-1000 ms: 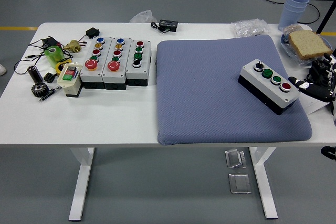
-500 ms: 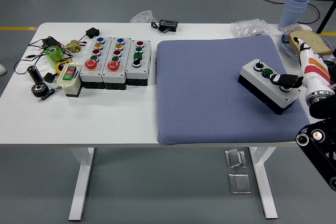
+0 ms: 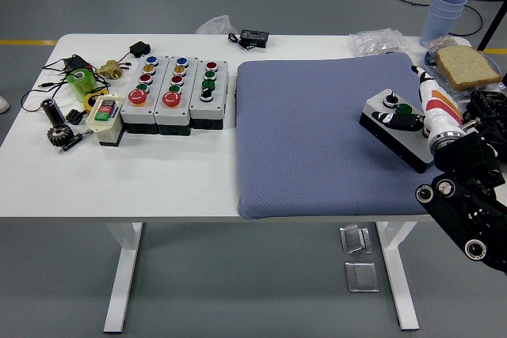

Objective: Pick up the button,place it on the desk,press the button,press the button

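The right hand [image 3: 412,108] reaches in from the table's right edge, a black finger [image 3: 396,119] stretched flat onto the button box [image 3: 388,128], gripping nothing; the box sits by the blue pad's [image 3: 317,132] right edge

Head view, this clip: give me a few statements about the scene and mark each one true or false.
1. The button box lies on the blue pad. True.
2. The right robot hand is over that box. True.
3. Three button boxes sit side by side on the right of the table. False: they are on the left.
4. The slice of bread lies on the pad. False: it is off the pad, at the far right.
5. A left arm reaches in. False: none shows.
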Robot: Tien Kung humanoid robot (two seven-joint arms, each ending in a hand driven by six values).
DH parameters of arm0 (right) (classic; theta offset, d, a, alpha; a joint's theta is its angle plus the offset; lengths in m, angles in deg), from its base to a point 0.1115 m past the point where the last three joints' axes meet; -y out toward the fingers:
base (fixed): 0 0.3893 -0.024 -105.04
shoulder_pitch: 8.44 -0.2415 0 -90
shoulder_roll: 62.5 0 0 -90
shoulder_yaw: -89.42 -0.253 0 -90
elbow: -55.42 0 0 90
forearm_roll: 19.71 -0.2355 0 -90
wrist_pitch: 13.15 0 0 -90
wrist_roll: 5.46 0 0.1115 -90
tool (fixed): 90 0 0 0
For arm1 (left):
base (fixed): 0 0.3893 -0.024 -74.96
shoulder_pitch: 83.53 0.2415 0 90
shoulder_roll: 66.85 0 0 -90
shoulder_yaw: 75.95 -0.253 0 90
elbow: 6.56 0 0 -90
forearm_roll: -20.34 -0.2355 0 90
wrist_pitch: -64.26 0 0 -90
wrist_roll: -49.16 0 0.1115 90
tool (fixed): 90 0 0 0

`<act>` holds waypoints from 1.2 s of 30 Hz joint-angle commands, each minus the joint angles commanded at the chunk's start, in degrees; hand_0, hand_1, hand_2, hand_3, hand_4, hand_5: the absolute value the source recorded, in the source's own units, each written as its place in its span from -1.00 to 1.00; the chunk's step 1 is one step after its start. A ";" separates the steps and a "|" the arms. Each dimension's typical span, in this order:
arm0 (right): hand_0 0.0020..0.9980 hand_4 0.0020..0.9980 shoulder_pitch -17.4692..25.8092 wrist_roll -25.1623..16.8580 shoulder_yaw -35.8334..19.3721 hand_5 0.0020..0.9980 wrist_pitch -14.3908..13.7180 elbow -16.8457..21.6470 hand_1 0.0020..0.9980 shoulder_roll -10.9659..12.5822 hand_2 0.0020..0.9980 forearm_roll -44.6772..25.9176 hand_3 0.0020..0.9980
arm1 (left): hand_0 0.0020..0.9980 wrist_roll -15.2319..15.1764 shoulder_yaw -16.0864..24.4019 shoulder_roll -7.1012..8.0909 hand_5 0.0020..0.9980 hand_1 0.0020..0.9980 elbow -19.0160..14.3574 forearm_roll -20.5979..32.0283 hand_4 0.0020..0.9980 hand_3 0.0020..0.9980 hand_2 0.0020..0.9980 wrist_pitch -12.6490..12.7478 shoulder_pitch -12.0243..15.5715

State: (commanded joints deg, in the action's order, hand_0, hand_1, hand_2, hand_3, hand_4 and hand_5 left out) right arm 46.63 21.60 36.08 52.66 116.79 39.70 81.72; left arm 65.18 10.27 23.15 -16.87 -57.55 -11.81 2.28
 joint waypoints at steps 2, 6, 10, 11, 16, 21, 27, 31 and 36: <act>0.94 1.00 -0.77 0.05 1.13 -0.37 -0.19 -1.63 0.77 -0.02 0.89 -0.24 0.84 | 0.08 0.07 0.12 0.00 -0.09 -0.16 0.00 -0.24 -0.48 -0.16 -0.15 0.01 -0.02; 0.92 1.00 -2.53 0.18 3.68 -0.27 -0.29 -5.62 0.76 0.19 0.89 -1.08 0.81 | 0.08 0.18 0.13 0.00 -0.09 -0.16 0.00 -0.47 -0.48 -0.16 -0.15 0.04 0.01; 0.92 1.00 -4.27 0.59 6.06 -0.27 0.24 -8.88 0.76 0.54 0.89 -0.87 0.81 | 0.08 0.29 0.26 0.00 -0.09 -0.16 0.00 -0.74 -0.48 -0.16 -0.15 0.08 0.19; 0.92 1.00 -4.87 0.61 6.79 -0.27 0.51 -9.70 0.76 0.69 0.89 -0.76 0.81 | 0.08 0.34 0.24 0.00 -0.09 -0.16 0.00 -0.89 -0.48 -0.16 -0.15 0.06 0.23; 0.88 1.00 -7.60 1.53 10.23 -0.31 2.83 -12.84 0.71 1.20 0.84 -1.46 0.73 | 0.08 0.49 0.20 0.00 -0.09 -0.16 0.00 -1.16 -0.49 -0.16 -0.15 0.04 0.61; 0.80 1.00 -9.83 3.41 13.14 -0.27 5.58 -16.06 0.52 0.69 0.61 -2.95 0.61 | 0.08 0.65 0.37 0.00 -0.09 -0.16 0.00 -1.86 -0.48 -0.16 -0.15 -0.01 0.88; 0.64 1.00 -13.34 3.84 16.98 -0.26 6.42 -20.68 0.38 -1.54 0.51 -5.29 0.58 | 0.08 0.78 0.14 0.00 -0.09 -0.16 0.00 -1.88 -0.48 -0.16 -0.15 -0.04 1.16; 0.42 0.99 -15.76 4.74 19.86 -0.23 7.52 -24.50 0.28 -2.68 0.44 -6.50 0.56 | 0.08 0.78 -0.04 0.00 -0.09 -0.16 0.00 -2.15 -0.48 -0.16 -0.15 -0.11 1.02; 0.01 0.67 -16.44 6.59 21.59 -0.53 7.32 -25.25 -0.03 -2.51 0.18 -5.29 0.33 | 0.08 0.59 -0.52 0.00 -0.08 -0.16 0.00 -0.21 -0.48 -0.16 -0.15 0.13 1.10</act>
State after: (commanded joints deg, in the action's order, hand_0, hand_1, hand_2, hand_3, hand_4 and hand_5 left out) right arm 30.20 28.20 57.68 59.98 91.53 37.19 76.43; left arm 65.77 9.75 23.15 -16.87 -57.77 -11.68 3.38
